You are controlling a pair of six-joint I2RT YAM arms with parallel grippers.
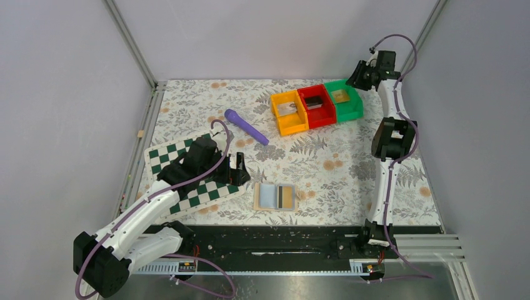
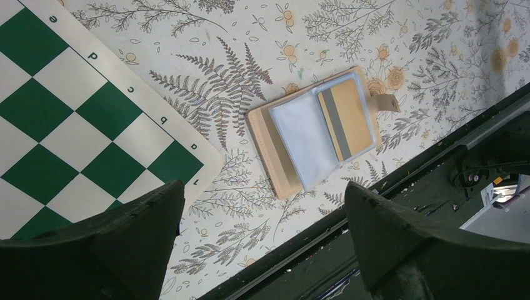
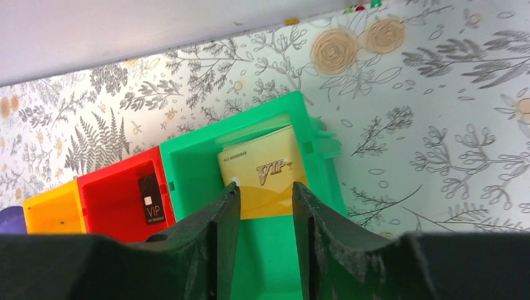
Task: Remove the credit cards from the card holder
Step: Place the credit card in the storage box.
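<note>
The tan card holder [image 1: 275, 196] lies open on the floral cloth near the front edge. It shows a light blue panel on the left and a gold card [image 1: 287, 196] with a grey stripe on the right. In the left wrist view the card holder [image 2: 275, 156] holds the gold card [image 2: 347, 115] under a clear sleeve. My left gripper [image 1: 239, 170] [image 2: 262, 244] is open and empty, left of the holder and above the cloth. My right gripper [image 1: 357, 76] [image 3: 262, 194] is open over the green bin [image 3: 194, 169], where a gold VIP card [image 3: 265, 172] lies.
A red bin [image 1: 315, 105] [image 3: 112, 187] holds a black VIP card [image 3: 150, 200]. A yellow bin [image 1: 289, 112] stands beside it. A purple cylinder [image 1: 245, 125] lies mid-table. A green-and-white checkered board [image 1: 164, 156] [image 2: 75, 119] lies under my left arm. The black front rail [image 2: 437, 162] runs close to the holder.
</note>
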